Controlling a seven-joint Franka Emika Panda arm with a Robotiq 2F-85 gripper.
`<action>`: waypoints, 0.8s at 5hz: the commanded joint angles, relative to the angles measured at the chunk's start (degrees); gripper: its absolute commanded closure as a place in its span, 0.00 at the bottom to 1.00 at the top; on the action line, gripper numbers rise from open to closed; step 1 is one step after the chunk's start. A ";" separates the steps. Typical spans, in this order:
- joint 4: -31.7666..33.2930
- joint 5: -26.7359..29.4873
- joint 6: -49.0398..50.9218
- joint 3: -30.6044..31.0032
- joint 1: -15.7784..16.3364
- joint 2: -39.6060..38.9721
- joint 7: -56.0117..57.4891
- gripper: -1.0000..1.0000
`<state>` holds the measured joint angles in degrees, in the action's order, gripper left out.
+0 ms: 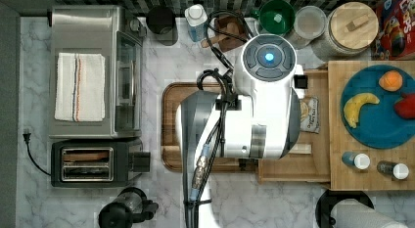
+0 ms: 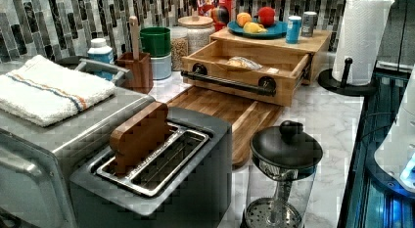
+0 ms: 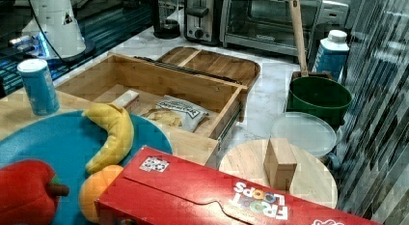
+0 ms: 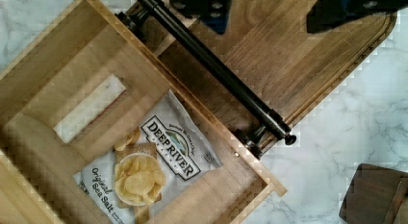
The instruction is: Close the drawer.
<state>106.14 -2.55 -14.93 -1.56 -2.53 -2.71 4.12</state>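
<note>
A toaster (image 2: 151, 164) sits beside the toaster oven (image 1: 93, 71), a striped towel (image 1: 79, 86) on top. A banana (image 3: 113, 133) lies on the blue plate (image 1: 377, 125).

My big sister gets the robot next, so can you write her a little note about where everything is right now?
Hand: above the brown board, just in front of the drawer's black handle. It is part open.
Drawer: pulled out over the board, with a chip bag and a small pale block inside.
Done: nothing yet; the drawer is wide open and nothing touches the handle.
Left: push the drawer front back under the wooden top with the blue plate until it is shut.
</note>
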 commanded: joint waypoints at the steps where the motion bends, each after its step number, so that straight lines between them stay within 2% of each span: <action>1: 0.09 -0.03 -0.16 0.15 -0.19 -0.05 0.59 1.00; 2: 0.09 -0.03 -0.16 0.22 -0.26 -0.04 0.59 1.00; 3: 2.36 1.70 -2.74 0.63 -0.79 0.74 13.07 0.00; 4: 3.86 1.75 -4.29 1.53 0.53 1.06 19.80 0.00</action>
<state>109.22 -2.51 -19.82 -2.77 -4.10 -3.06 16.91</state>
